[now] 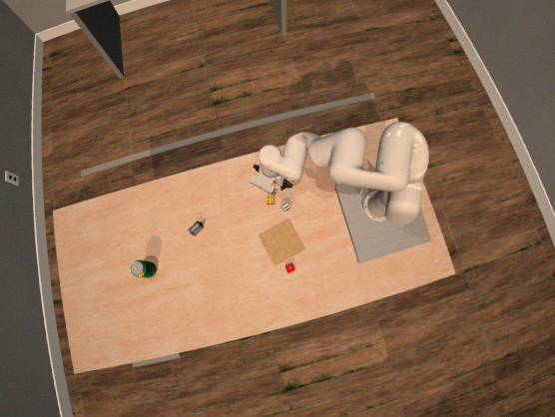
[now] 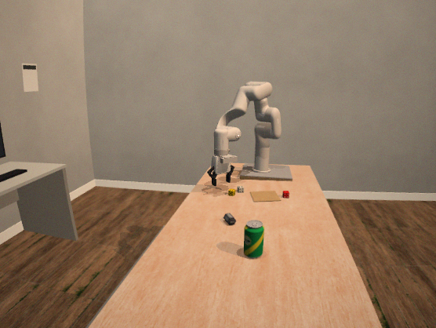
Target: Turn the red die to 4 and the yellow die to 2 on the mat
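Observation:
The yellow die (image 1: pixel 270 200) lies on the table just off the mat's far corner; it also shows in the exterior view (image 2: pixel 231 191). The white die (image 1: pixel 285 205) (image 2: pixel 240 189) sits right beside it. The red die (image 1: pixel 289 267) (image 2: pixel 285 194) lies just past the mat's near edge, off the mat. The tan square mat (image 1: pixel 281 241) (image 2: pixel 265 195) lies flat between them. My gripper (image 2: pixel 220 178) (image 1: pixel 274 186) is open and empty, pointing down a little above the table, close to the yellow die on its far side.
A green soda can (image 1: pixel 143 268) (image 2: pixel 253 238) stands upright toward the table's other end. A small dark grey object (image 1: pixel 197 227) (image 2: pixel 229 218) lies on its side between the can and the dice. The arm's grey base plate (image 1: pixel 381 224) is beside the mat.

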Robot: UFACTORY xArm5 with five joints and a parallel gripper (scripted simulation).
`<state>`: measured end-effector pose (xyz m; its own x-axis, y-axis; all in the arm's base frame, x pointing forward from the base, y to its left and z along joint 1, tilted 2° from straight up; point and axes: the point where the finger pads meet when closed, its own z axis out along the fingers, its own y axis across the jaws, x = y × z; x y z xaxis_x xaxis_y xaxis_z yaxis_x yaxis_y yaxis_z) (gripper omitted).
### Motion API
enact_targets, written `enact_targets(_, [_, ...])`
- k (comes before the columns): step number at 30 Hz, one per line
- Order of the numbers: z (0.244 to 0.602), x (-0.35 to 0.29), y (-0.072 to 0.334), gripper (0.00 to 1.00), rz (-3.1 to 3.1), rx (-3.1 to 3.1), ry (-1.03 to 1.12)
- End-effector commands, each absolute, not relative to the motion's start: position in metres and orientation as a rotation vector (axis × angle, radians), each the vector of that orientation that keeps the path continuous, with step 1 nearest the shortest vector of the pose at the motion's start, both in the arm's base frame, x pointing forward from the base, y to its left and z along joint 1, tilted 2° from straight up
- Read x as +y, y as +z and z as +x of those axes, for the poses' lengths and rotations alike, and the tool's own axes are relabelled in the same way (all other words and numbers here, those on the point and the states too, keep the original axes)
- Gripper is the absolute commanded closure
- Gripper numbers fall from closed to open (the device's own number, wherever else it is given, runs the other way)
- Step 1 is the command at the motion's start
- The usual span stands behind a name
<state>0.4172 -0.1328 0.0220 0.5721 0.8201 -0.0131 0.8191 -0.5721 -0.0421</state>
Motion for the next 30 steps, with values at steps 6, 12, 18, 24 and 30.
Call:
enact_targets(6, [0.388,-0.117,0.025,0.00,-2.760,-1.440,0.045])
enact_targets(12, [0.369,-0.107,0.026,0.00,-2.761,-1.440,0.045])
enact_targets(18, [0.367,-0.106,0.026,0.00,-2.761,-1.440,0.045])
enact_targets(24, [0.367,-0.106,0.026,0.00,-2.761,-1.440,0.045])
enact_targets(30, [0.367,-0.106,0.026,0.00,-2.761,-1.440,0.045])
